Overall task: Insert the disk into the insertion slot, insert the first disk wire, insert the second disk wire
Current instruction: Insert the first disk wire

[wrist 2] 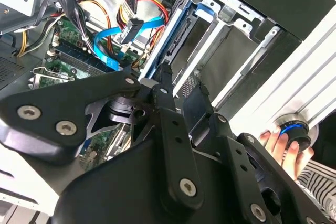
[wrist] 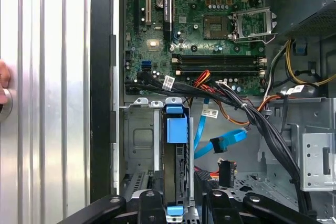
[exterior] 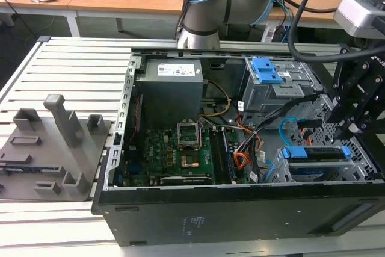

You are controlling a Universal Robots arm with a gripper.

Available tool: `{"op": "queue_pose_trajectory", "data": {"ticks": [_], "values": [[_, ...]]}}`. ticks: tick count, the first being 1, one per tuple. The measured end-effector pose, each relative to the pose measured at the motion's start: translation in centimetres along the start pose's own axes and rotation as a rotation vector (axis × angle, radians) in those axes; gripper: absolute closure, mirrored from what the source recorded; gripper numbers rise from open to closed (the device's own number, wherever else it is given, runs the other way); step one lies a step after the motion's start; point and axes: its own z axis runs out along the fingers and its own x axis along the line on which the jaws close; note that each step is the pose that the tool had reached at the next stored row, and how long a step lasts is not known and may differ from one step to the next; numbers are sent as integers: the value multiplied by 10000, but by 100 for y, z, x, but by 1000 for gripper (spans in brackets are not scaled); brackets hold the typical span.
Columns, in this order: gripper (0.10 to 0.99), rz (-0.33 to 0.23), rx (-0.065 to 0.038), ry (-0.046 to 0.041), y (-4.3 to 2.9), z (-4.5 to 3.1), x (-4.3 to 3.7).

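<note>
The robot arm [exterior: 204,4] stands behind an open computer case [exterior: 240,209] on a slatted metal bench [exterior: 66,64] and reaches across to the exterior view's right. Its black end effector [exterior: 356,129] hangs over the drive bays there. In the first wrist view the end effector [wrist: 182,208] points down at the disk [wrist: 176,174]. Its 2 fingers [wrist: 149,205] are spread, one on each side of the disk's edge, and it holds nothing. The disk, with its blue carrier, sits in the insertion slot [wrist: 137,140], the low perforated cage next to the motherboard [wrist: 210,30].

The second disk wire [wrist: 224,143], light blue, hangs loose just beside the disk with its plug apart from it. The black plug of the first disk wire [wrist: 226,173] sits near it, also clear of the disk. In the second wrist view a person's hand [wrist 2: 278,145] rests on a blue-ringed knob [wrist 2: 294,129] at the bench edge.
</note>
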Motion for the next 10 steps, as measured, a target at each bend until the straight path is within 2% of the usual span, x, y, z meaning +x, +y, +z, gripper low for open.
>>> {"op": "queue_pose_trajectory", "data": {"ticks": [7,10], "values": [[725,0,0,2,1,-2,-33],[725,-5,0,3,1,-3,-108]]}}
